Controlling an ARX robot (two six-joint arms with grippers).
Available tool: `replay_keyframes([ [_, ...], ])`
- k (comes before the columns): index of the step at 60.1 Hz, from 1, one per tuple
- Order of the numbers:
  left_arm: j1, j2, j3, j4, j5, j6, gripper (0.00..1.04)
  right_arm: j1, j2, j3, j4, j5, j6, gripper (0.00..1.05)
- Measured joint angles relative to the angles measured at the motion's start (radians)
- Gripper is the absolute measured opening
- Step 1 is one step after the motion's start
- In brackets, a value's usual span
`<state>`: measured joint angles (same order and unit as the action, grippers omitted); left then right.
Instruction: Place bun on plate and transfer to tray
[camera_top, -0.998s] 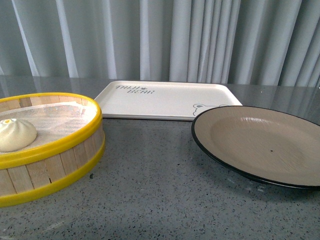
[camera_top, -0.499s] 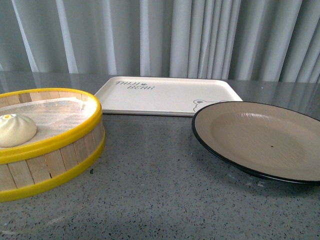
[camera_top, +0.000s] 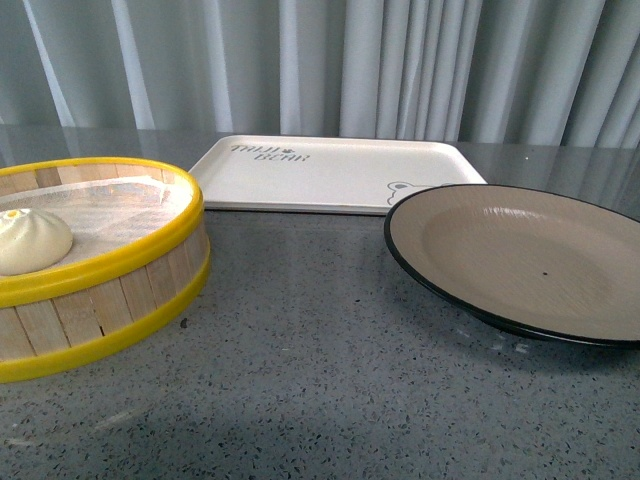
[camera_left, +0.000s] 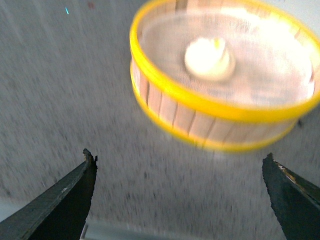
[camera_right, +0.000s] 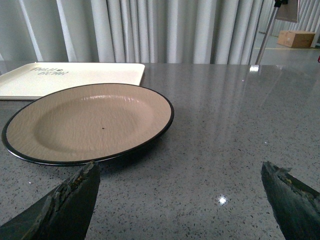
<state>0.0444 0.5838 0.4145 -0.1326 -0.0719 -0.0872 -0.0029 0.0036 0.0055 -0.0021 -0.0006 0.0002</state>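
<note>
The bun (camera_top: 33, 241) is sitting inside the yellow-rimmed wooden basket (camera_top: 110, 300), on its pale liner, close to the part of the basket that is running off the left edge of the front view. The basket is standing on the grey speckled worktop (camera_top: 320, 390), on the robot's left. The plate (camera_top: 520, 255) is resting on the worktop on the robot's right, well apart from the basket, with its matte grey-brown inside facing up and its black rim catching the light. The tray (camera_top: 330, 180) is lying flat farther back, behind the gap between basket and plate. Its near right corner, the one with the bear drawing, is sitting just beside the plate's far rim; I cannot tell whether the two are touching. Pale curtains (camera_top: 350, 70) are hanging behind the worktop.

In the left wrist view, which is blurred, the left pincer (camera_left: 178, 156) is hovering above the worktop with its two dark fingers (camera_left: 60, 200) spread wide apart and gripping nothing. The basket with the bun is lying ahead of it. In the right wrist view the right pincer (camera_right: 180, 166) is likewise standing wide apart and holding nothing, low over the worktop, with the plate ahead of it and the tray beyond the plate.
</note>
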Motion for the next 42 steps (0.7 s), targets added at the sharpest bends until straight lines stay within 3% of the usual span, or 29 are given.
replay_keyframes([
  [10, -0.006, 0.317, 0.215, 0.124, 0.047, 0.028, 0.98, 0.000, 0.000, 0.000, 0.000, 0.000, 0.000, 0.96],
  [23, -0.126, 0.716, 0.556, 0.026, 0.019, 0.089, 0.98, 0.000, 0.000, 0.000, 0.000, 0.000, 0.000, 0.96],
  [42, -0.133, 0.838, 0.609, -0.045, 0.021, 0.094, 0.98, 0.000, 0.000, 0.000, 0.000, 0.000, 0.000, 0.96],
])
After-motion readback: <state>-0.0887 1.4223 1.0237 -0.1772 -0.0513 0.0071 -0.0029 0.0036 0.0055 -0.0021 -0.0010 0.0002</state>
